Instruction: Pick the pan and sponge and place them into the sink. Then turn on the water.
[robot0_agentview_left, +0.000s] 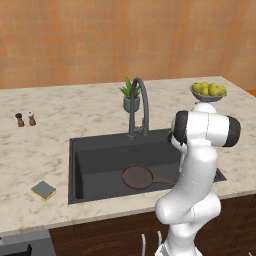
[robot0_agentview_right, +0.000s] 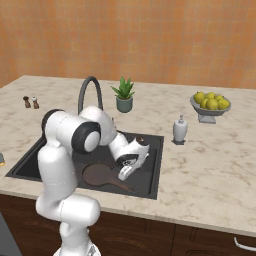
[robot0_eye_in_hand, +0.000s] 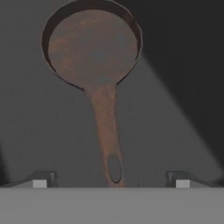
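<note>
Reddish-brown pan (robot0_agentview_left: 137, 177) lying flat inside dark sink (robot0_agentview_left: 95, 165), handle running toward lower right of left base view. Gripper (robot0_agentview_right: 126, 172) spread wide and empty, poised just above handle's end. Grey-blue and yellow sponge (robot0_agentview_left: 43, 190) waiting on marble bench (robot0_agentview_left: 30, 155), far off at lower left, beyond sink's rim.

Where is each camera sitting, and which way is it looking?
Left base view: behind the arm on its left, looking down over the sink, pan and sponge; the white arm rises lower right.
Right base view: behind on the right, facing the same sink; the arm rises lower left, end effector above the pan.
Hand view: on the hand, looking along open fingertips at the pan's handle.
Both base views share the faucet.
</note>
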